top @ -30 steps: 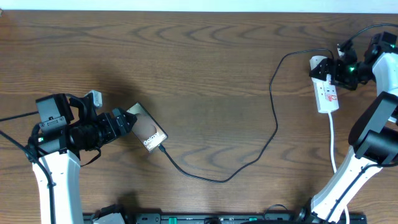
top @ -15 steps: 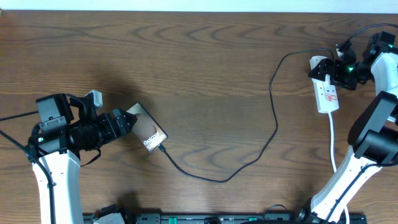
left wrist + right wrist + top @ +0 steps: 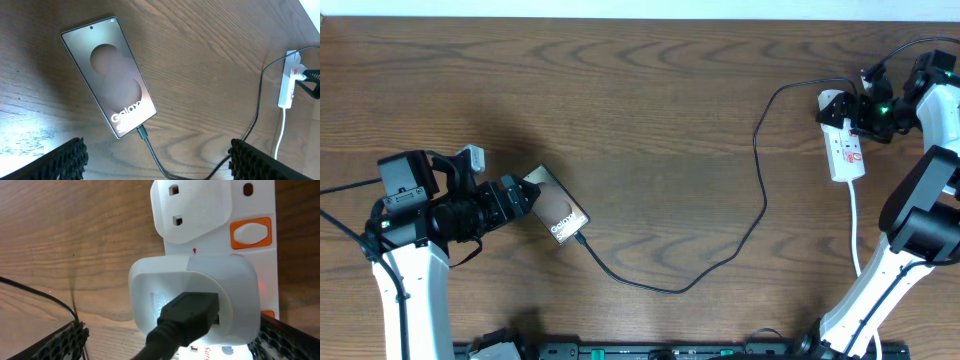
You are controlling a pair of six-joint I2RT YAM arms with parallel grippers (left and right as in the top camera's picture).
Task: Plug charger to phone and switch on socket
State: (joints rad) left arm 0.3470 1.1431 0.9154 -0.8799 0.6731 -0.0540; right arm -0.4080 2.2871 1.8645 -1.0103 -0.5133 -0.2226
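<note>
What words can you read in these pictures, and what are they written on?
"Galax": white letters on the shiny grey-brown flat phone; any last letter is lost near its edge. The line under it is unreadable.
Red print low on the white elongated power strip: cut off, unreadable.
Raised mark on the white plug adapter: too blurred to read.

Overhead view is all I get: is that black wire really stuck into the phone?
Observer: Yes. The left wrist view shows the charger tip seated in the phone edge by the Galaxy lettering.
Visitor: Is that arm gripping the phone?
Observer: No. The left fingers are spread, clear of it.
Visitor: And the wire's other end?
Observer: The right wrist view shows its black plug in a white adapter on the socket, near an orange switch.
</note>
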